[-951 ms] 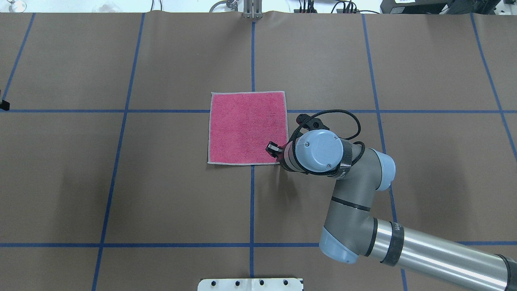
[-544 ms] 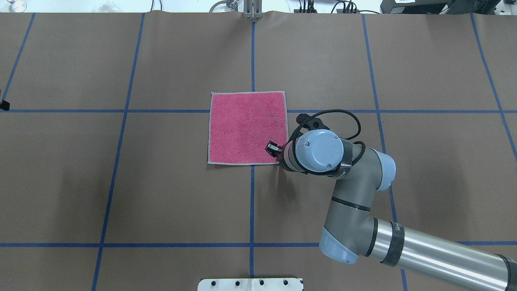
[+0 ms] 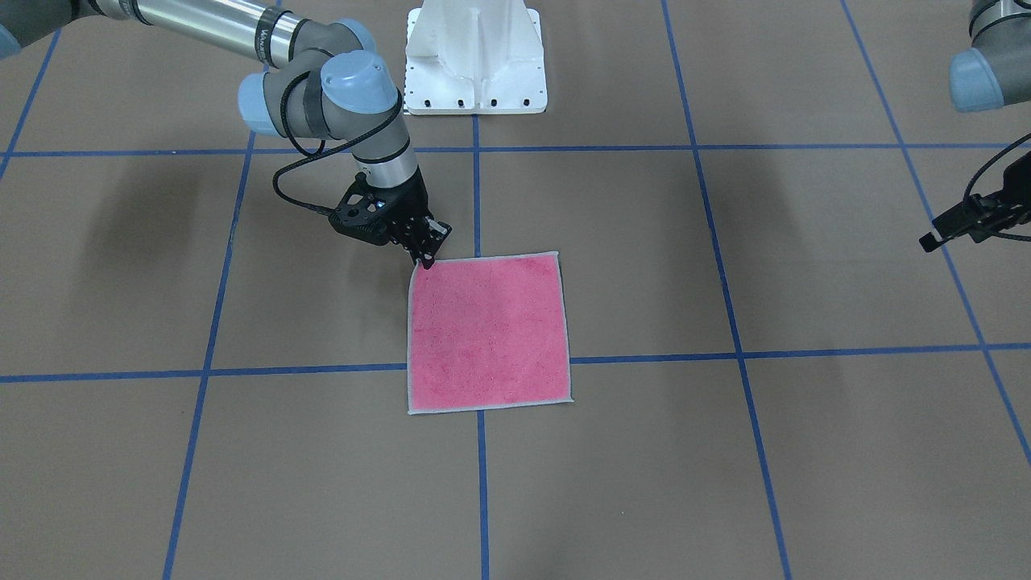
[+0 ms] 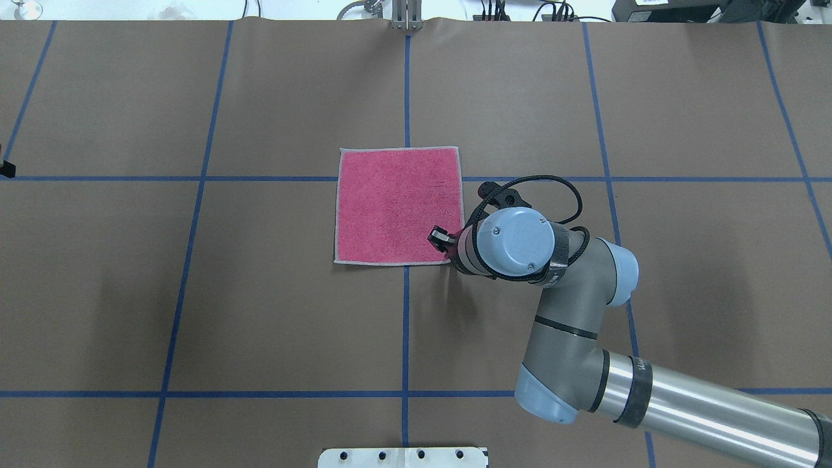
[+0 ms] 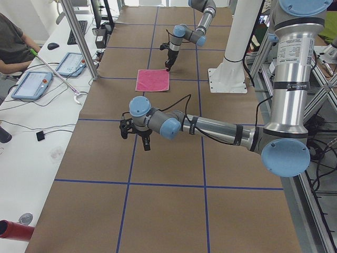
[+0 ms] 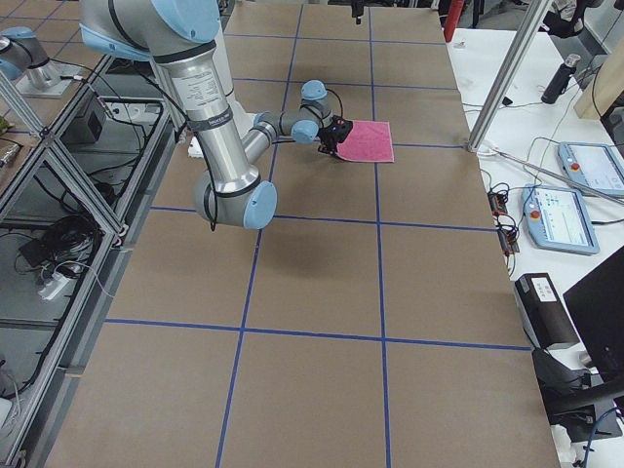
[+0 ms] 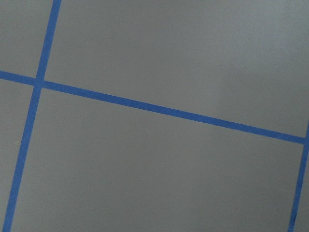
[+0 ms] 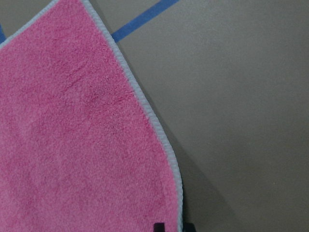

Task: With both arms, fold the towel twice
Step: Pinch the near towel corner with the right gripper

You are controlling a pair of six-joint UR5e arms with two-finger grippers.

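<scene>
The towel lies flat, pink face up, at the table's middle. My right gripper is down on the towel corner nearest the robot on its right side. In the right wrist view the light grey border runs between the two fingertips, and that edge of the towel casts a shadow as if slightly raised. My left gripper hangs above bare table far off to the robot's left. Its wrist view holds only paper and tape, so its fingers cannot be judged.
Brown paper with a blue tape grid covers the table. The white pedestal base stands at the robot's side. In the exterior left view a seated person and tablets are at a side desk.
</scene>
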